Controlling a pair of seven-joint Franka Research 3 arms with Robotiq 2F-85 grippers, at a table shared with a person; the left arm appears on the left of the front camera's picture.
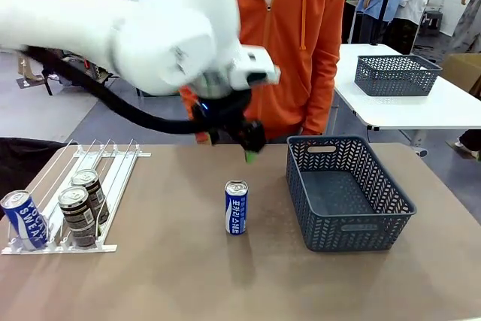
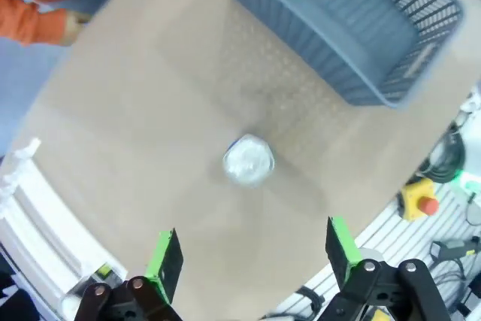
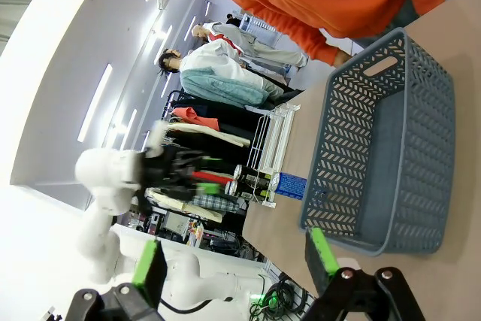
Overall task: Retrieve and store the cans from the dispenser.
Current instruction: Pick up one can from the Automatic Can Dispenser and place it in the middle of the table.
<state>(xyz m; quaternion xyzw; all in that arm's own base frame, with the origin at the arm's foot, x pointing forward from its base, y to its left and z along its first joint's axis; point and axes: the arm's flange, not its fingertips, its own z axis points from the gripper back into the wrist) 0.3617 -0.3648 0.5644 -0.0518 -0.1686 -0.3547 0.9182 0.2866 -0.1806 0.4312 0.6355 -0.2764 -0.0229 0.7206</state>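
Front view: left end effector [image 1: 242, 145] hangs above the middle of the surface [image 1: 173, 276], pointing down, blurred, well clear of the surface. Its white arm comes in from the left side and crosses in front of a person in an orange top [image 1: 301, 35] at the far edge. Left wrist view: left end effector [image 2: 254, 253] spread wide, green pads [image 2: 167, 259] far apart, nothing between them. It looks straight down on a blue can [image 2: 248, 160], silver top visible, with a clear gap between can and fingertips.

Blue can [image 1: 236, 207] stands upright and alone on the surface, white lettering facing the camera, between the dispenser [image 1: 120, 178] and the basket [image 1: 301, 186], nearer the basket, touching neither.

Dispenser lies flat at the left of the surface: white rails, stoppers at the near end. Three cans are upright in its lanes at the near end: a second blue can [image 1: 25, 219] in the outer left lane, and two dark cans [image 1: 79, 216] one behind the other, just right of it.

Basket is dark grey lattice, on the right of the surface.

Right wrist view: right end effector [image 3: 234, 264] spread open, nothing between the pads, held off past the end of the basket [image 3: 421, 148]. The dispenser [image 3: 263, 148] is far beyond it.
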